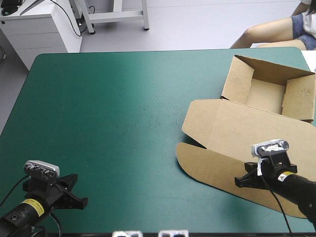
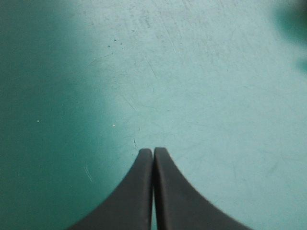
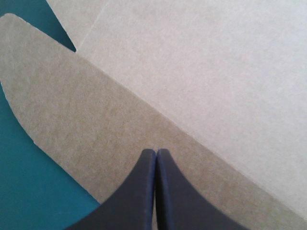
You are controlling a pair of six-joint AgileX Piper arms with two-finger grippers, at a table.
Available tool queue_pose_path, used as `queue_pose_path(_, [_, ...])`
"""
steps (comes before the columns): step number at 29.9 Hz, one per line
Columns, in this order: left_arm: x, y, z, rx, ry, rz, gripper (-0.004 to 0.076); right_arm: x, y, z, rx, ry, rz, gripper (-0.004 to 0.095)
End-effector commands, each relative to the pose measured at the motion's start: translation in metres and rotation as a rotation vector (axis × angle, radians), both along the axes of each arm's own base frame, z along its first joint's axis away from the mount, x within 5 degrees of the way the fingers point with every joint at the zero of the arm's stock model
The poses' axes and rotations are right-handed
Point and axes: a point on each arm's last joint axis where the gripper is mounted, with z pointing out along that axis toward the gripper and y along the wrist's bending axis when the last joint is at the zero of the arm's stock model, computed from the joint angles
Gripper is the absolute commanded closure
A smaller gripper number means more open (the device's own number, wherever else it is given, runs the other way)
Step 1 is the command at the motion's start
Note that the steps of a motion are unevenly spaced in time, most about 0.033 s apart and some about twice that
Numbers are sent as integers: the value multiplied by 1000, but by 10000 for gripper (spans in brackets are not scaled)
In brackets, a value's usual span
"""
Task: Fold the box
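Nothing is standing between either arm and the box [image 1: 256,133], and the teal-green cover [image 1: 123,123] is lying bare across the middle and the 9 o'clock side of the table. In the high view the box is sitting on the table's 3 o'clock side, reaching from about 1 o'clock down to 5 o'clock. The left gripper [image 1: 69,192] is hovering near the table's 7 o'clock corner, well apart from the box. In its own wrist view the left gripper [image 2: 153,151] is showing its black fingers pressed together in one pointed arch, holding nothing, with only scuffed cover [image 2: 192,72] ahead of it. The right gripper [image 1: 252,175] is hanging near 5 o'clock, over the flap [image 1: 212,165] on the near edge of the lid [image 1: 232,121]. In its own view the right gripper [image 3: 156,152] is likewise closed to a point with no board between the fingers. The flap [image 3: 72,110] is lying under it and ahead of it, and the paler lid [image 3: 216,62] is lying beyond the crease. A strip of cover [image 3: 29,191] is showing beside the flap's rounded edge. The tips are not touching the board. The tray [image 1: 237,79] is standing at the box's far end with its walls raised, its top open and brown floor showing between them, and the lid is lying flat toward 6 o'clock from it.
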Motion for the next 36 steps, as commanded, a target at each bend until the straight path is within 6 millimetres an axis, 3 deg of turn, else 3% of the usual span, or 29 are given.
queue_pose_path(1, [5,-3,9,-46,-81,-6,732,-13,-1,9,26,-186,-34,926])
queue_pose_path(9, [8,-5,7,-40,-127,-23,732,-49,-3,-5,31,-323,-38,926])
queue_pose_path(15, [6,-3,6,-37,-166,-25,732,-66,-3,1,70,-415,-56,926])
queue_pose_path(31, [4,-1,6,-26,-179,-18,732,-68,-4,1,76,-429,-61,927])
queue_pose_path(36, [1,2,0,9,-103,-7,732,-68,-4,1,76,-429,-61,928])
